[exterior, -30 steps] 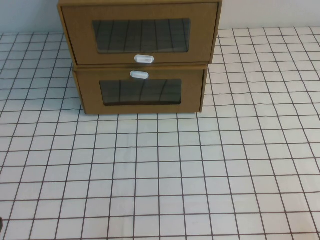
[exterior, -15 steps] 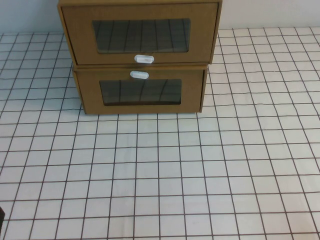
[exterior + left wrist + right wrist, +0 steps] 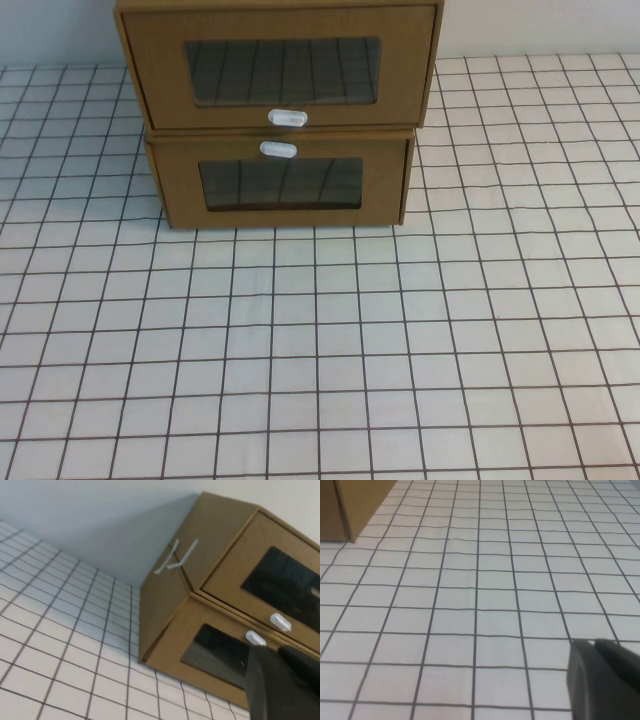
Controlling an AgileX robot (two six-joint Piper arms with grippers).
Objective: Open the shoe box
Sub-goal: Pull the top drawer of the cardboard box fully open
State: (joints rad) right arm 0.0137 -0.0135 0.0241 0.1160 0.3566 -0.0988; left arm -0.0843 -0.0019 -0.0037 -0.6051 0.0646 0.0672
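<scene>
The left gripper point(image 3: 276, 661) is seen only from its own wrist camera and is held low at the near left. The right gripper point(image 3: 595, 653) is likewise held low at the near right, its jaws pressed together.

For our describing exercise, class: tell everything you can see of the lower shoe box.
The lower shoe box is brown cardboard, with a dark window in its front and a small white handle above it. Closed, it sits flat on the checked cloth and carries a like upper box on top. The left gripper hangs near its front, apart; the right gripper, jaws shut, is over the cloth.
</scene>
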